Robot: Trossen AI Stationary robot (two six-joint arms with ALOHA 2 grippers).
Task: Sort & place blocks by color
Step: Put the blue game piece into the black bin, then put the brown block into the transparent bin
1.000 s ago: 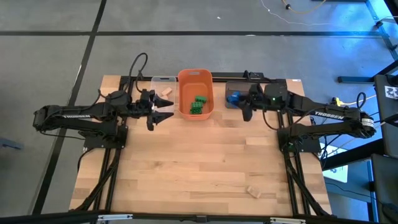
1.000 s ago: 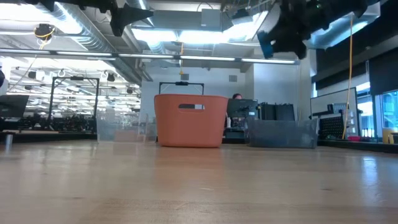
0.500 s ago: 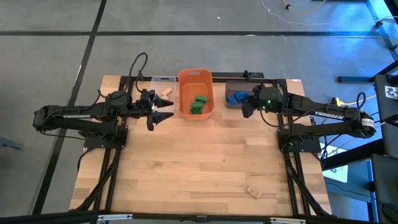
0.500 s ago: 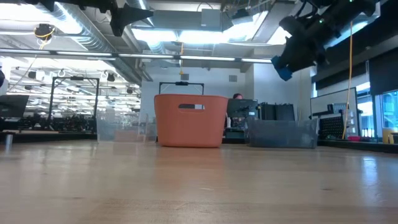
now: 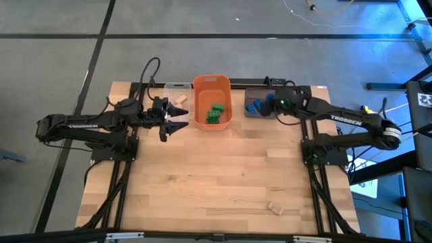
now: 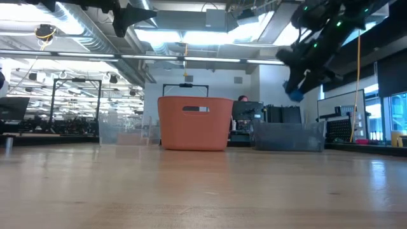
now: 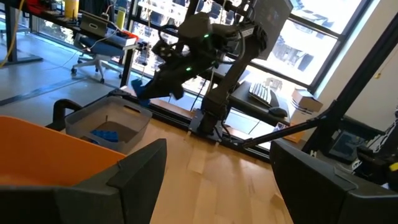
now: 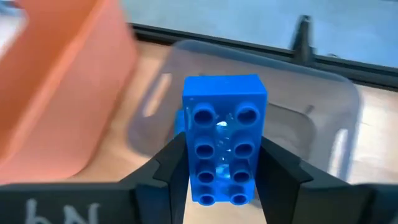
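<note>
Grey bin (image 8: 323, 118) behind: right claw (image 8: 221, 165) grips blue brick (image 8: 222, 138) (studs camera-facing, lengthwise between fingers).

right pincer (image 8: 222, 163) — blue block (image 8: 223, 147), over grey bin (image 8: 323, 106)

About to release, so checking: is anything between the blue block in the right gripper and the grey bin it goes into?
Nothing visible. The right gripper holds the blue block above the grey bin, whose open top faces it; only other blue blocks lie inside.

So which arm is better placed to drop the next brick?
Right. Its gripper holds a blue brick above the grey bin. The left gripper hangs open and holds nothing beside the clear bin.
</note>
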